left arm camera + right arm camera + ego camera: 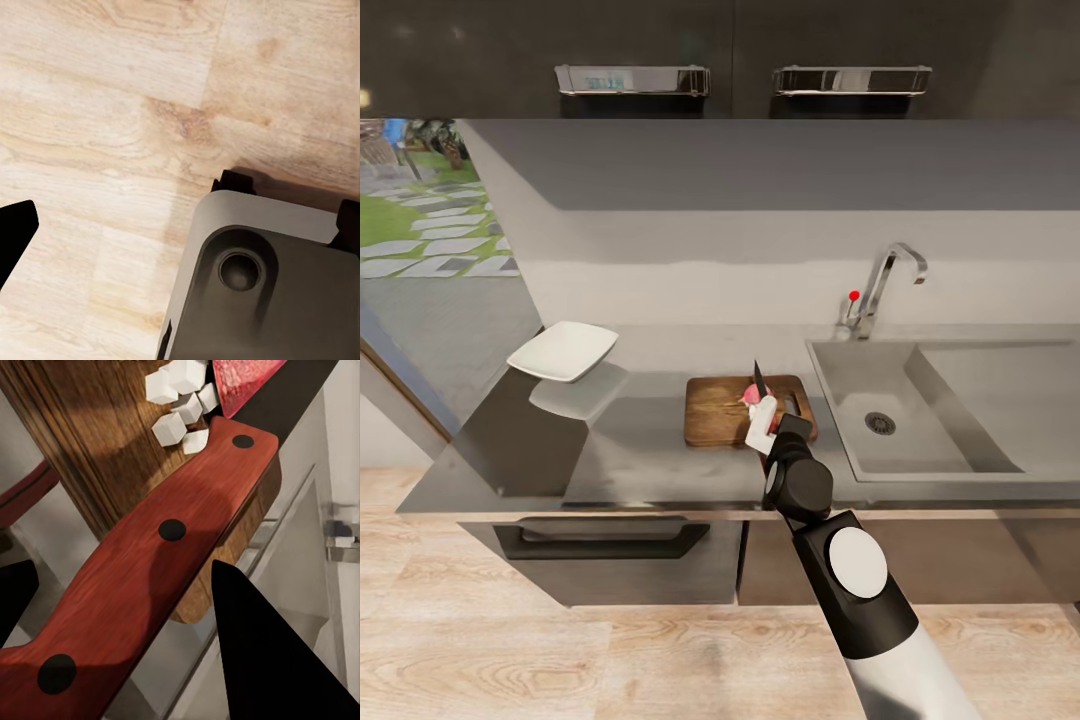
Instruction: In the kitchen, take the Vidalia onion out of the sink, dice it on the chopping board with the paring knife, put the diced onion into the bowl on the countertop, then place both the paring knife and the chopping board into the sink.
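Observation:
The chopping board (720, 412) lies on the countertop (630, 455) just left of the sink (935, 425). On its right half sits the pinkish Vidalia onion (748, 397). My right gripper (763, 428) is shut on the paring knife (758, 378), whose dark blade points up and away over the onion. In the right wrist view the reddish knife handle (150, 585) runs between the dark fingers (262, 660), and the blade (281, 390) rests by red onion skin (240, 379) and several white onion cubes (180, 409) on the board (82, 442). The white bowl (563, 350) stands at the counter's far left.
The chrome faucet (880, 285) rises behind the sink, and the drain (880, 423) is bare. Dark cabinets (630, 550) sit under the counter. In the left wrist view, one dark fingertip (15, 232) hangs over the wood floor (112, 112) beside my grey base (262, 285).

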Robot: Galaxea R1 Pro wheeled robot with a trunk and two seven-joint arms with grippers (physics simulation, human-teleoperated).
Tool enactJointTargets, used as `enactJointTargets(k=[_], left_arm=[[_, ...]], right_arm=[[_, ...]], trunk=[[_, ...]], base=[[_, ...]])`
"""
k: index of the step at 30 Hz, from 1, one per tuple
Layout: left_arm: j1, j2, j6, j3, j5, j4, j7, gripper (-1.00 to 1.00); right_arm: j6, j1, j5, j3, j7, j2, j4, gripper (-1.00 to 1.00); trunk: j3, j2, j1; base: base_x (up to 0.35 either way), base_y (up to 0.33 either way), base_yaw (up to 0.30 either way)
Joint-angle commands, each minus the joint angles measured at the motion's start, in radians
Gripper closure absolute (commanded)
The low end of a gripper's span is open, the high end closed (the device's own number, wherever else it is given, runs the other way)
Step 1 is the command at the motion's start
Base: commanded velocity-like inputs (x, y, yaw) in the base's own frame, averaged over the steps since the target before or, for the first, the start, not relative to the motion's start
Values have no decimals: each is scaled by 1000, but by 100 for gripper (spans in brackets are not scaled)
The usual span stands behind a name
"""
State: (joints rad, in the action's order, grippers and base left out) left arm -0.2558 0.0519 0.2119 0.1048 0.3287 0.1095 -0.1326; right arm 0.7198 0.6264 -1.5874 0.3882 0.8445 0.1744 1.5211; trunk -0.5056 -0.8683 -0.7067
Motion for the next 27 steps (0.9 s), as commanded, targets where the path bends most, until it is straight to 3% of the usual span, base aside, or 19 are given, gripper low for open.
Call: enactJointTargets(k=[1, 18, 27], left_arm=[[0, 0, 3, 9, 7, 0, -4, -100], [0, 0, 3, 9, 7, -1, -4, -100], [0, 0, 3, 9, 7, -1, -4, -100]], right_arm=[[3, 1, -9, 1, 10, 0, 1, 100], [3, 1, -4, 1, 10, 0, -68, 100], [4, 1, 20, -1, 9, 0, -67, 100]], trunk=[[-1, -1, 0], [-1, -1, 0], [-1, -1, 0]], base=[[33, 0, 0], [3, 0, 0], [0, 0, 0]])
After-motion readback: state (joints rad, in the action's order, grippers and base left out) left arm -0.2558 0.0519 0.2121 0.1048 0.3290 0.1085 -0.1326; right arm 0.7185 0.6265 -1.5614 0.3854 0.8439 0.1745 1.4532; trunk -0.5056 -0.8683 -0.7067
